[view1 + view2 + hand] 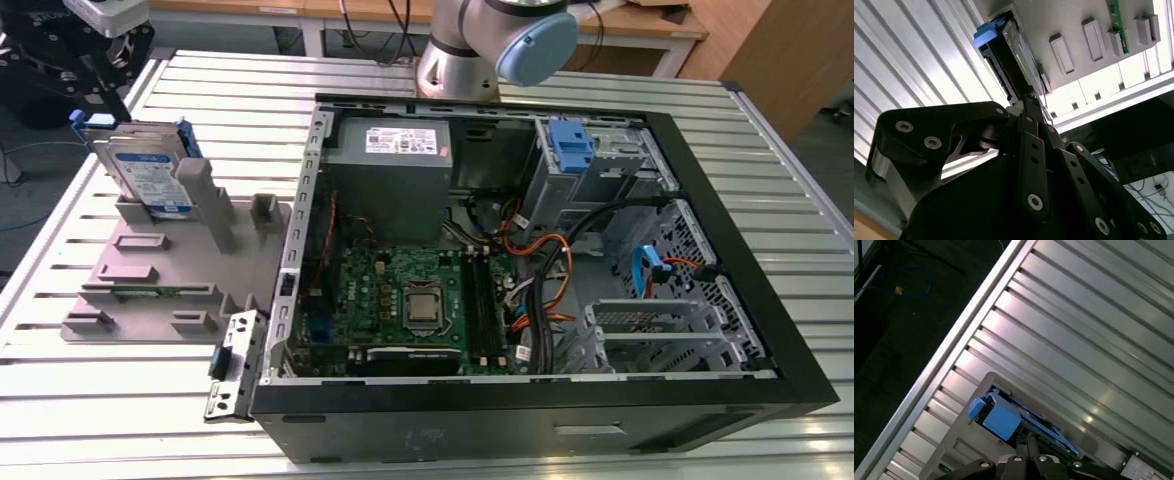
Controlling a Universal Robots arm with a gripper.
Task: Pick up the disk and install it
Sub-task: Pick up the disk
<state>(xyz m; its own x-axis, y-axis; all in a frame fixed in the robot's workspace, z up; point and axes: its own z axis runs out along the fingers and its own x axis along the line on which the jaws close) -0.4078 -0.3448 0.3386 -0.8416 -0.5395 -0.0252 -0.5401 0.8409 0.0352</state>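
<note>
disk [144, 170] stands on edge in the grey holder [147, 280] on the worktop [80, 400], broad faces upright, straight below the fingers [1029, 145]. in the second wrist view these are drawn nearly together, seemingly pinching its top edge. the exterior view adds the open computer case [747, 300], well apart toward the exterior view's right.

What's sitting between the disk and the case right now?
In the exterior view, the holder fills that stretch: two of its upright posts and part of its flat base lie between the disk and the case.
</note>
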